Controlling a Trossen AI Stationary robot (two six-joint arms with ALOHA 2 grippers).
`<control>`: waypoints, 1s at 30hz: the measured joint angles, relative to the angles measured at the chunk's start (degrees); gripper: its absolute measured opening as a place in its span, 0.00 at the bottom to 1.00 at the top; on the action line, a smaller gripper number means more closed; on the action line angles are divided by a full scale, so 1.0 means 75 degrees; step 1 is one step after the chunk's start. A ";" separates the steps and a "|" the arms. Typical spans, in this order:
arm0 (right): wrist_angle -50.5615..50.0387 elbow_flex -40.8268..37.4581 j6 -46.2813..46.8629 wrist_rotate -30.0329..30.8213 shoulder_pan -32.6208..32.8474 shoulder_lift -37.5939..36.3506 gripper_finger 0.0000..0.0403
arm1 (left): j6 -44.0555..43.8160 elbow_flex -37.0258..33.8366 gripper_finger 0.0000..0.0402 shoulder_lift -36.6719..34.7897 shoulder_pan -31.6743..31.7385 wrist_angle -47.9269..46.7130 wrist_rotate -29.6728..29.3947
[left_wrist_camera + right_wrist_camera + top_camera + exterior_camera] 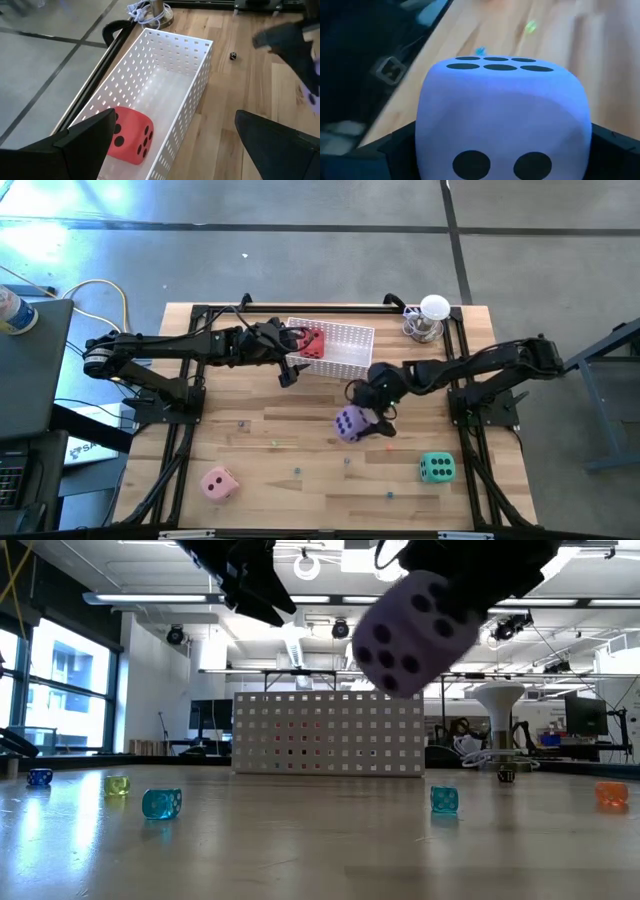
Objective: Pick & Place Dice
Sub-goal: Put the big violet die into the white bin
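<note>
High view: right gripper (368,412) clamped on purple die (350,423), mid-table; red die (310,343) inside basket (350,340); pink die (219,483), green die (436,468) near front edge.
Low view: purple die (415,632) airborne.
Left wrist view: left gripper (172,137) spread wide above red die (131,135).

Wooden table (300,500): white basket (345,345), pink die (219,483), green die (436,468), lamp (431,318).

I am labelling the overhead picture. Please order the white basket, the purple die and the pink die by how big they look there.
1. White basket, clearly the largest.
2. Purple die, held up in the right gripper, so nearer the camera; its lead is unsure.
3. Pink die, on the table, looking nearly the same.
</note>
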 joint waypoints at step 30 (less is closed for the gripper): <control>0.1765 0.0097 -0.0928 0.6961 -0.1013 -0.0546 0.99 | -0.0973 0.0000 1.00 0.0000 -0.0003 -0.0262 0.0001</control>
